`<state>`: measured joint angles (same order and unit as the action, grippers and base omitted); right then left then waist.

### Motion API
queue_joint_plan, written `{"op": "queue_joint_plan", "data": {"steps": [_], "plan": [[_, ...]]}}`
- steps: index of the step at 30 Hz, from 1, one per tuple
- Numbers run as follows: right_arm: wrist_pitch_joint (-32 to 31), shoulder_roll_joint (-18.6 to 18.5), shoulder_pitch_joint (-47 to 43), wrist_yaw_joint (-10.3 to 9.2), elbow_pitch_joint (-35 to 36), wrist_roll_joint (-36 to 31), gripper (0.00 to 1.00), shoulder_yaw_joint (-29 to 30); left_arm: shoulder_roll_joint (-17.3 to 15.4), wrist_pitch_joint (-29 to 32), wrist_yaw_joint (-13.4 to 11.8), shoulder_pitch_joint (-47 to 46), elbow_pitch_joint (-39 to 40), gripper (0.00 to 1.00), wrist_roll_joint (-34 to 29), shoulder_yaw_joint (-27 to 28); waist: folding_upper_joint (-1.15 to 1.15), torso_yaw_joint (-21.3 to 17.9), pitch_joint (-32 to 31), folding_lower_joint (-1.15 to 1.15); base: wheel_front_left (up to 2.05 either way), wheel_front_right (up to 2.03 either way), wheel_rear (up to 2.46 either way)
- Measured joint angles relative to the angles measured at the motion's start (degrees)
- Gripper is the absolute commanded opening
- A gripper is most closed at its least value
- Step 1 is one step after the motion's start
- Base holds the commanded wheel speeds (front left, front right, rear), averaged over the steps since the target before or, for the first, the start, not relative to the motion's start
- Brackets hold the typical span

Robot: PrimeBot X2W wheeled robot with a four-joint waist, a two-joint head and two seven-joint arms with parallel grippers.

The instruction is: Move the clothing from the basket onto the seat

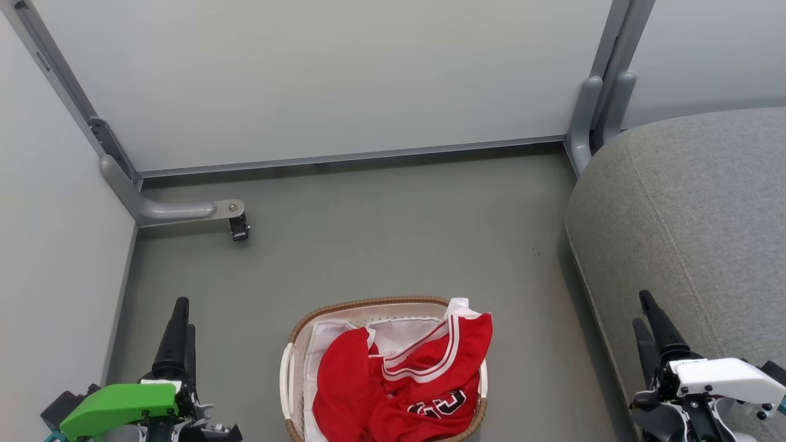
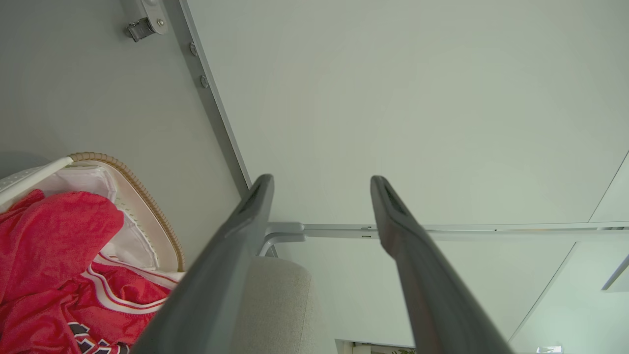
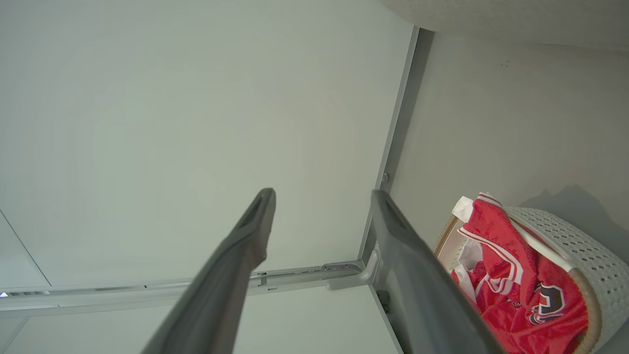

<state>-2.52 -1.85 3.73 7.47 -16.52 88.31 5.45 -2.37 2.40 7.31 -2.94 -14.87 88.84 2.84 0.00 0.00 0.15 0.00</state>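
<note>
Two red garments, a jersey and a plainer piece, lie in the basket at bottom centre; we judge no pick begun, so our left gripper or right gripper, both wide open and empty, must reach in.

The basket sits upright on the grey floor, low and centre in the head view: small, oval, white plastic, with a brown woven-look rim. Both red garments are crumpled inside. The jersey shows its white-and-black trim and black lettering, and it spills over the rim on the right. The plainer red piece is bunched on the left, with white lining peeking out behind. Off to the right and apart from the basket is the seat, big, rounded, grey fabric with a seam line.
</note>
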Motion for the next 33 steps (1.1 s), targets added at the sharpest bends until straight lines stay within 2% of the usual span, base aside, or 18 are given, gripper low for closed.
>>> {"op": "queue_joint_plan", "data": {"steps": [10, 18, 33], "plan": [[2.4, -0.1, 0.0, 0.0, 4.0, -12.1, 1.0, -0.1, 0.0, -2.4, -0.8, 0.2, 2.9, 1.0, -8.8, -1.0, 0.0, 0.1, 0.1, 0.0, 0.0, 0.0, 0.0], [4.2, -0.2, -0.8, 0.0, 6.4, -22.5, 1.0, -1.6, 0.0, -4.1, -2.1, 0.3, 5.1, 1.0, -18.6, -2.3, 0.0, 0.1, 0.3, 0.0, 0.0, 0.0, 0.0], [7.0, -0.4, -1.1, 0.0, 6.9, -36.0, 1.0, -2.4, -0.1, -7.1, -3.9, 1.2, 5.9, 1.0, -35.3, -5.7, 0.0, 0.1, 0.5, 0.0, 0.0, 0.0, 0.0]]}}
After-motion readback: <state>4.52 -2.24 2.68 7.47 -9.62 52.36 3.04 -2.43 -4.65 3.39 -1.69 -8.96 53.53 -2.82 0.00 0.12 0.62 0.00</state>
